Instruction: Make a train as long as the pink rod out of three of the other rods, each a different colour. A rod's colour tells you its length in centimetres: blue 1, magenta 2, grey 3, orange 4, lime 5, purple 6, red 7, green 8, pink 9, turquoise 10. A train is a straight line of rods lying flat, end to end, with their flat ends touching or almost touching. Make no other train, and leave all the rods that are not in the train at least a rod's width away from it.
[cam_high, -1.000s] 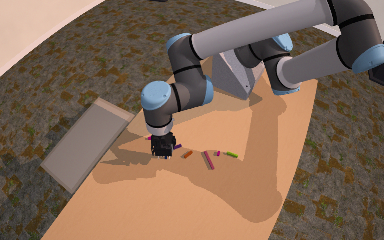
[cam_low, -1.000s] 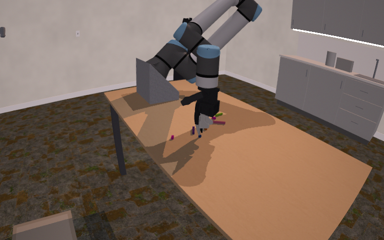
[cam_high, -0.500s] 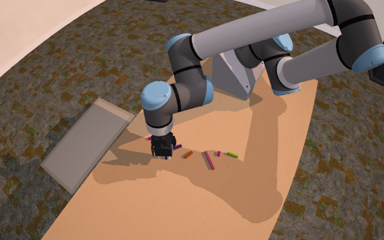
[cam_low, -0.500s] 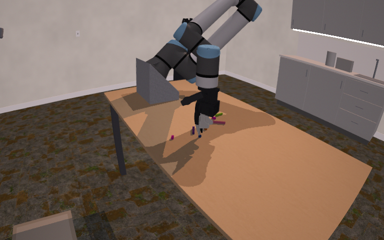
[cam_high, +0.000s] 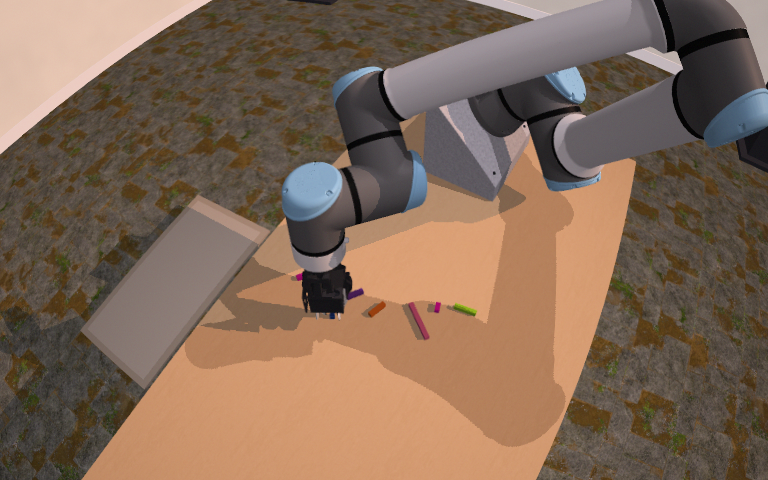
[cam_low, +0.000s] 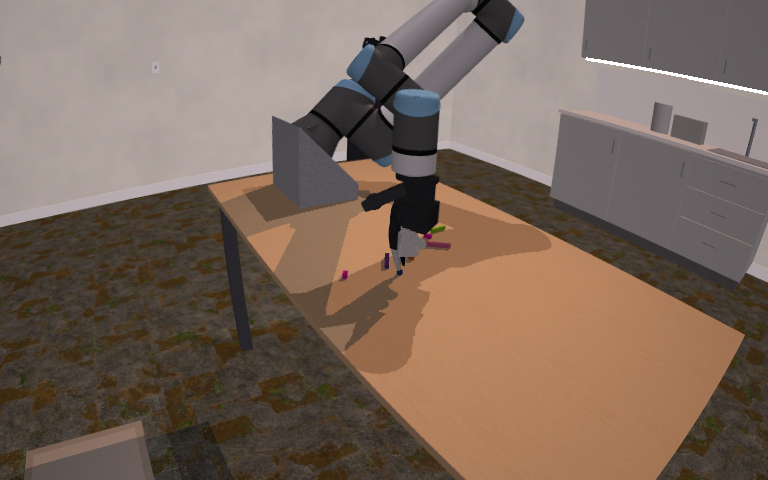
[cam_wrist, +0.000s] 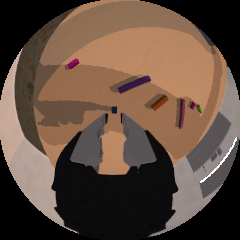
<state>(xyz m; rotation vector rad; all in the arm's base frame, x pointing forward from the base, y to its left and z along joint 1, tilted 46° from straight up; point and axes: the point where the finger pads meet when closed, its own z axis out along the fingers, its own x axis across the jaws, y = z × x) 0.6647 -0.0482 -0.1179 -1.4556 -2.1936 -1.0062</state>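
The pink rod (cam_high: 418, 320) lies flat mid-table, with a magenta rod (cam_high: 437, 306) and a lime rod (cam_high: 464, 309) to its right. An orange rod (cam_high: 376, 308) and a purple rod (cam_high: 355, 293) lie to its left. A second magenta rod (cam_high: 299, 276) lies apart near the table's left edge. My gripper (cam_high: 328, 314) points straight down just over the small blue rod (cam_high: 331, 316). In the wrist view the blue rod (cam_wrist: 114, 109) sits on the table just beyond my fingertips. The fingers stand narrowly apart with bare table showing between them.
A grey wedge block (cam_high: 472, 152) stands at the back of the table by the arm's base. A flat grey tray (cam_high: 169, 283) lies on the floor left of the table. Kitchen cabinets (cam_low: 656, 192) stand along the far wall.
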